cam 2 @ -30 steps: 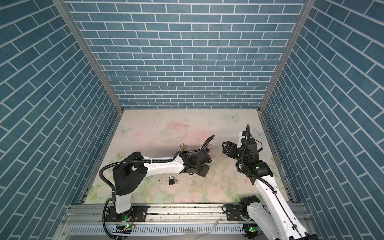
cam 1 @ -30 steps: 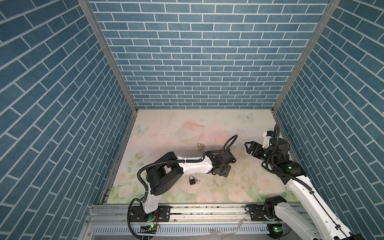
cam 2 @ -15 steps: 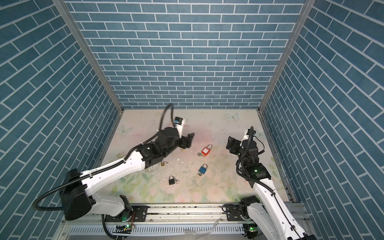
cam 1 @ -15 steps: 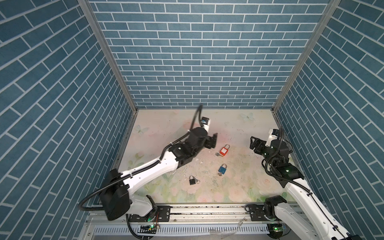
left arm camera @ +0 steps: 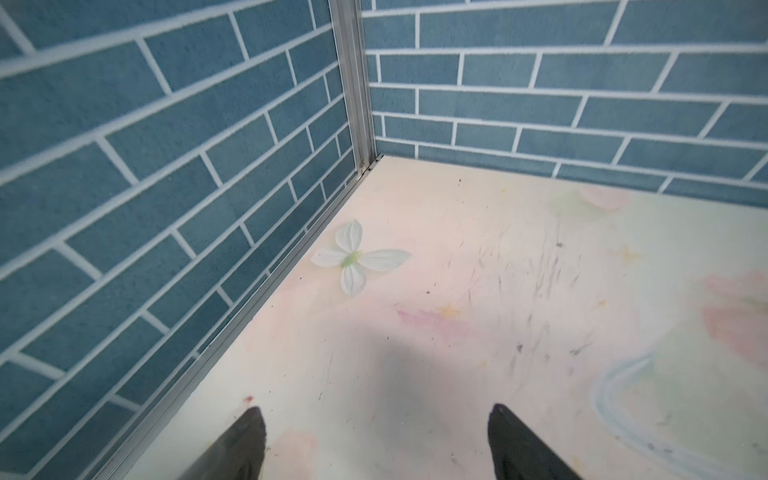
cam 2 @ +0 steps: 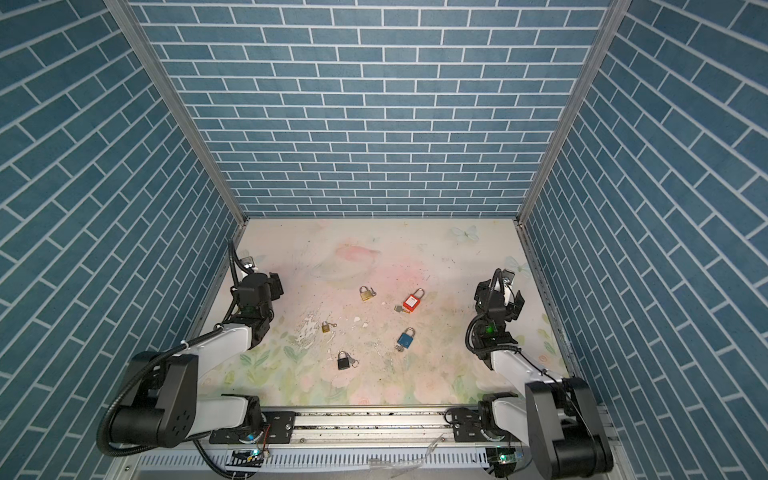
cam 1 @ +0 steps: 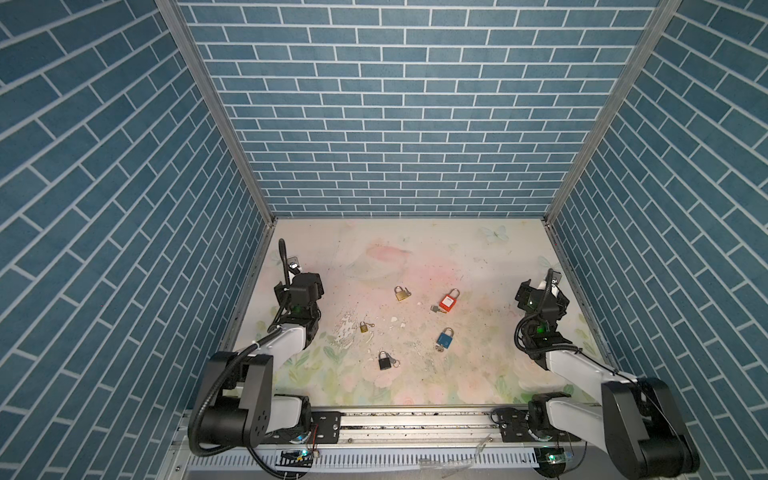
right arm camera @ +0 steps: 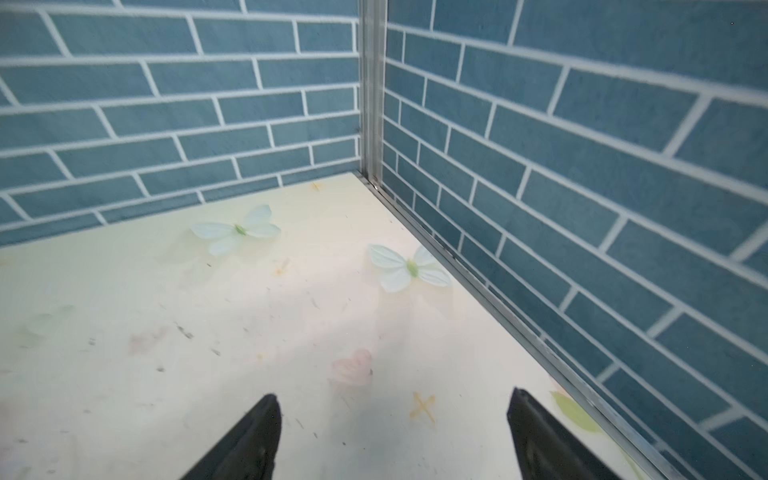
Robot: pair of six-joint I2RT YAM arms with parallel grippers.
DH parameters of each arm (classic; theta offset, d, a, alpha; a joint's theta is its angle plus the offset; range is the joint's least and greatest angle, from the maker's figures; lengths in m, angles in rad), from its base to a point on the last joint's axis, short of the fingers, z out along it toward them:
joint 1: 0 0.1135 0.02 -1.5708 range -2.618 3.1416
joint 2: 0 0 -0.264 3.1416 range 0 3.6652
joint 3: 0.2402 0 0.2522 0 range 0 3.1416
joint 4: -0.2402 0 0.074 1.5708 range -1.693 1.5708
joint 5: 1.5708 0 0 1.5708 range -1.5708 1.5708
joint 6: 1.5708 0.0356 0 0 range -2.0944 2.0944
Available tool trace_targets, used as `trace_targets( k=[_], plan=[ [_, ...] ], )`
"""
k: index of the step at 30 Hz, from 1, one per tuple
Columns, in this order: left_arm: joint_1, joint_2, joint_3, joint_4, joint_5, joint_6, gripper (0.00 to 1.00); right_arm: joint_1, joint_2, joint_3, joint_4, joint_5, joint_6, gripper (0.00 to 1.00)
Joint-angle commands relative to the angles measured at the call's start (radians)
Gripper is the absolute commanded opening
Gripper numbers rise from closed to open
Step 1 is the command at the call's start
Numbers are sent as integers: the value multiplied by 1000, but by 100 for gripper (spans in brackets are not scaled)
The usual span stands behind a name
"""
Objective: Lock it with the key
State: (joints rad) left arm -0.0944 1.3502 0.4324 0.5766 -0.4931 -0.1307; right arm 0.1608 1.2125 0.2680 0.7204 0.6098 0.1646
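Flanking the table, left pincer and right pincer are held open, empty; red padlock, blue padlock and the rest are seen keyed between them, well apart, probably for an unobstructed view.

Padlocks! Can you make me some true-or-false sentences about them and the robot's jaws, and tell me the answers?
1. The red padlock lies on the table. True.
2. The blue padlock is held by the left gripper. False: it lies on the table, and the jaws are open and empty.
3. The black padlock lies nearest the front rail. True.
4. The right gripper touches the red padlock. False: it hangs off to the side, jaws open.
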Motion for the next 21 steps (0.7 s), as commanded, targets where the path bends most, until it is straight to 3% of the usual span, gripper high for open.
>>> trace_targets(
  k=[1, 4, 8, 11, 12, 13, 15, 18, 21],
  plan=[
    [36, 51, -75, 274, 35, 63, 85, -26, 88, -51, 285, -37, -71, 85],
    [76, 95, -32, 265, 204, 23, 85, -49, 149, -77, 447, -130, -117, 86],
    [67, 152, -31, 335, 372, 96, 85, -124, 228, -85, 527, -325, -100, 86],
    [65, 142, -152, 526, 513, 158, 85, -143, 269, -66, 492, -459, -121, 85],
    [66, 167, -226, 705, 527, 159, 85, -144, 321, -84, 599, -471, -138, 86],
    [65, 153, -247, 730, 524, 158, 85, -144, 333, -87, 644, -462, -140, 88],
    [65, 162, -199, 643, 503, 147, 85, -152, 282, -35, 453, -447, -105, 89],
    [51, 170, -154, 566, 472, 155, 85, -159, 310, -34, 493, -445, -104, 98],
    [48, 164, -158, 565, 467, 158, 85, -159, 304, -32, 483, -441, -99, 98]
  ],
)
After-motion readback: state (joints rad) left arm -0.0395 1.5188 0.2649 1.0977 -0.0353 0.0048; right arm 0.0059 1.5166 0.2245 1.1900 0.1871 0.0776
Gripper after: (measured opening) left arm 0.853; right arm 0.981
